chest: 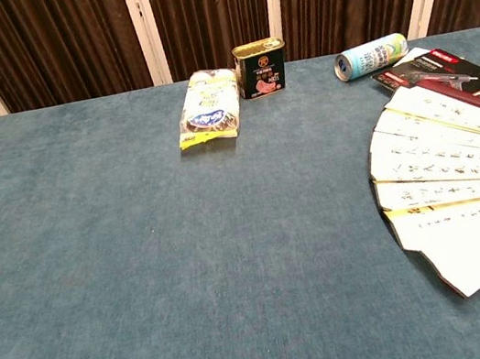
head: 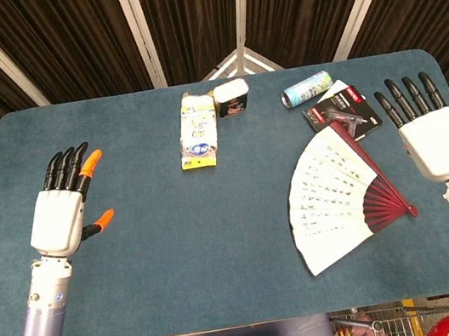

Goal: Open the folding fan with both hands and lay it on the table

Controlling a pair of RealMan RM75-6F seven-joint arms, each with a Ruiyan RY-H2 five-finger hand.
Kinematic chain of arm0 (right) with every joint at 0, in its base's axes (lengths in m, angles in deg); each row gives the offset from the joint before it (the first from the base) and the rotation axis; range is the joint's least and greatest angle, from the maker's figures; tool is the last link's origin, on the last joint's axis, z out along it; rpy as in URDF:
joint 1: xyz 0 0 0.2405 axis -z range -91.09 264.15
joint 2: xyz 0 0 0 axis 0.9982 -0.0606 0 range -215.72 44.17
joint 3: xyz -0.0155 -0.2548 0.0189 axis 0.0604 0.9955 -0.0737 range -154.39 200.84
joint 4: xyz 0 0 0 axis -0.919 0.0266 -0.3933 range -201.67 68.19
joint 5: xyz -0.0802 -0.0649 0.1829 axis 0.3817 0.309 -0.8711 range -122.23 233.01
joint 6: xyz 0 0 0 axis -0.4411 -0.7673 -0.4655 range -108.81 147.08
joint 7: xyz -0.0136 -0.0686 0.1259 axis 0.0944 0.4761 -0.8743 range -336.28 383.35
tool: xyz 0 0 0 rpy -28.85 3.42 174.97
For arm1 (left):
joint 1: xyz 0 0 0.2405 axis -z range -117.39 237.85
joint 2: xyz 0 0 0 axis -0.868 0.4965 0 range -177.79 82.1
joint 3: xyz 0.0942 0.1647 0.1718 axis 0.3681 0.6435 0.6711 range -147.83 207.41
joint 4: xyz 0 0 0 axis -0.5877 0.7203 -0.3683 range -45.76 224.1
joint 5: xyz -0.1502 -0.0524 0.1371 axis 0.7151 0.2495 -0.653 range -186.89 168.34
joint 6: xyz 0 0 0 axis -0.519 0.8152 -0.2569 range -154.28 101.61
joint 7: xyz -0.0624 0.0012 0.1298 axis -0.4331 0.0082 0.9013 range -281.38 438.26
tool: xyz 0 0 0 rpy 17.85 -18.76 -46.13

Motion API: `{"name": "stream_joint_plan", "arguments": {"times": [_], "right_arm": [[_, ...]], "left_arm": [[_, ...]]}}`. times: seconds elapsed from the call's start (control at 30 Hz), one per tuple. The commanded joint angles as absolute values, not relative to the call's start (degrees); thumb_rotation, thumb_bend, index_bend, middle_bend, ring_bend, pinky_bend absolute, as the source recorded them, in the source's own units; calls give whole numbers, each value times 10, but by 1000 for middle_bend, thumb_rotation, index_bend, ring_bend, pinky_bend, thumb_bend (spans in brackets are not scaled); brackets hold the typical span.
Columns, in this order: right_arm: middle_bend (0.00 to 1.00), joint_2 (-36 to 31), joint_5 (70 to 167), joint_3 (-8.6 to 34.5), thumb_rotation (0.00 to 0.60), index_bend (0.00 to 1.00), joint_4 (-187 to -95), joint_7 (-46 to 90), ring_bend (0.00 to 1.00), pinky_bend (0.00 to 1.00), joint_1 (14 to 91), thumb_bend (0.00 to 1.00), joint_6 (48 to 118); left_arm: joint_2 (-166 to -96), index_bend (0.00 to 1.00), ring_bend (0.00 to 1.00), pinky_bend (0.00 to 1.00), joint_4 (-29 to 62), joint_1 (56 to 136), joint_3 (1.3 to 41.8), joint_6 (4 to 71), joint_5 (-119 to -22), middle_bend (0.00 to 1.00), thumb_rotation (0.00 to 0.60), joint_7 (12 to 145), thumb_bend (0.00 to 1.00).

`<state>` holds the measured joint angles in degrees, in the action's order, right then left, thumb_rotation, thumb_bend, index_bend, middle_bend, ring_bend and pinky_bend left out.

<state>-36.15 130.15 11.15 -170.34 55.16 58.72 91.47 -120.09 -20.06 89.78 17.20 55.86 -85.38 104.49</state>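
Fan: the folding fan is seen spread open and lying flat on the blue worktop, in the lower right of the head view; its dark red ribs are gathered toward the right.
Right hand: the right hand is held just right of the fan, apart from it, fingers extended and spread, nothing grasped.
Left hand: the left hand is shown at the far left, well apart from the fan, fingers apart and empty.
Others: a yellow packet, a dark tin, a lying can and a black-and-red package are placed along the upper part of the worktop.
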Motion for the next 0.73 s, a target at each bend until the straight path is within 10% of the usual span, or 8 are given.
{"name": "stream_joint_plan", "arguments": {"times": [0.03, 0.2, 0.73], "right_arm": [[0, -341, 1284, 122, 600, 0, -1719, 509, 0, 0, 613, 469, 930], [0, -319, 1282, 144, 600, 0, -1727, 455, 0, 0, 646, 285, 943], [0, -265, 1398, 268, 600, 0, -1723, 385, 0, 0, 792, 266, 1051]], "left_arm": [[-1181, 104, 0, 0, -218, 873, 196, 571, -872, 0, 600, 1026, 139], [-1148, 73, 0, 0, -240, 822, 246, 597, -907, 0, 600, 993, 63], [-1102, 0, 0, 0, -157, 674, 386, 666, -1001, 0, 600, 898, 36]]}}
